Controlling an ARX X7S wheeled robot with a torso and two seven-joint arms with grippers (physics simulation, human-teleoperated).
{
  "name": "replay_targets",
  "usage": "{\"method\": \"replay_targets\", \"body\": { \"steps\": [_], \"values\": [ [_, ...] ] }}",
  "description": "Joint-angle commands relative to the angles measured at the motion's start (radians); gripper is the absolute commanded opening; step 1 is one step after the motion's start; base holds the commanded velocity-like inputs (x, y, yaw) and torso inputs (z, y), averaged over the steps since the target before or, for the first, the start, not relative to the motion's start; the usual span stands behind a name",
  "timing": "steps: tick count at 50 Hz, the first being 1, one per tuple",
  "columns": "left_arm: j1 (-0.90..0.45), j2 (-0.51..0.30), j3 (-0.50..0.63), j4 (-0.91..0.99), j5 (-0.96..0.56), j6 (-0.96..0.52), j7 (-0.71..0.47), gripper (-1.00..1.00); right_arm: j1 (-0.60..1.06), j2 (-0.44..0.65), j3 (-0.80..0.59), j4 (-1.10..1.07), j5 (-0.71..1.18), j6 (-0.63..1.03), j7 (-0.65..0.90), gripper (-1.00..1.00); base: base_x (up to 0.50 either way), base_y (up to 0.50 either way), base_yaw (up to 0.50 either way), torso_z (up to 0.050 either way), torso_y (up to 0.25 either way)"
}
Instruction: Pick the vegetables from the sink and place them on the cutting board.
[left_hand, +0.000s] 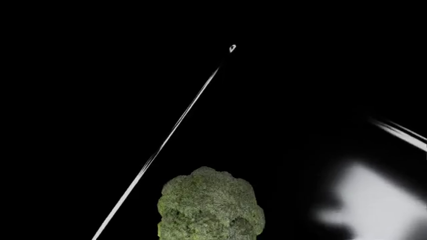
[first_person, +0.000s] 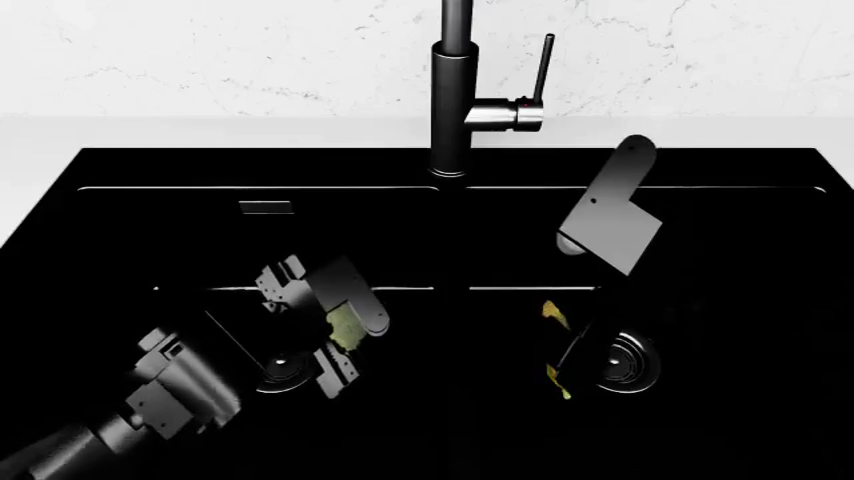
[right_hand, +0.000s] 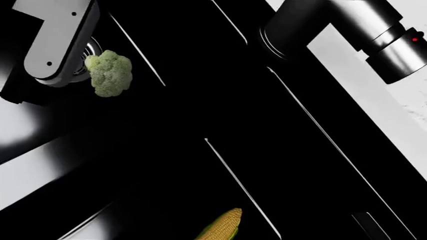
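Left wrist: broccoli (left_hand: 211, 205) close in front of the camera, over the black sink (left_hand: 80, 100).

Head: left gripper (first_person: 340, 335) low in left basin, jaws closed on the floret (looks held). Corn (first_person: 558, 345) lies in right basin; right gripper (first_person: 607, 215) hangs above, opening unclear.

Right wrist: corn below. No cutting board visible; neither vegetable placed yet.

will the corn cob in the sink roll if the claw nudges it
Probably: the corn cob looks long and rounded, so a sideways nudge would likely roll it. Its husk edges may damp that slightly. It seems stiff, so it shouldn't bend when lifted from the sink.
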Motion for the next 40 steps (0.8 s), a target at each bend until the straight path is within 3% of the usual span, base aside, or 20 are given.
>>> {"method": "replay_targets", "body": {
  "steps": [1, 24, 29, 30, 36, 40],
  "values": [
    [-0.011, 0.042, 0.028, -0.145, 0.035, 0.079, 0.001, 1.0, -0.013, -0.009, -0.017, 0.015, -0.022, -0.02, -0.011, 1.0, 0.0, 0.0, 0.0, 0.0, 0.0],
    [-0.019, 0.19, 0.079, -0.535, 0.083, 0.297, 0.029, 1.0, -0.036, -0.022, -0.041, 0.048, -0.06, -0.062, -0.03, 1.0, 0.0, 0.0, 0.0, 0.0, 0.0],
    [-0.042, 0.259, 0.114, -0.745, 0.12, 0.389, 0.038, 1.0, -0.034, -0.021, -0.039, 0.045, -0.052, -0.056, -0.024, 1.0, 0.0, 0.0, 0.0, 0.0, -0.003],
    [-0.052, 0.278, 0.117, -0.804, 0.125, 0.42, 0.037, -1.0, -0.034, -0.021, -0.038, 0.043, -0.05, -0.055, -0.022, 1.0, 0.0, 0.0, 0.0, 0.0, 0.0],
    [-0.089, 0.335, 0.118, -0.966, 0.133, 0.512, 0.04, -1.0, -0.028, -0.019, -0.034, 0.04, -0.044, -0.05, -0.016, 1.0, 0.0, 0.0, 0.0, 0.0, -0.009],
    [-0.083, 0.278, 0.101, -0.803, 0.12, 0.446, 0.012, -1.0, -0.019, -0.018, -0.024, 0.039, -0.036, -0.046, -0.008, 1.0, 0.0, 0.0, 0.0, 0.0, -0.008]
  ]
}}
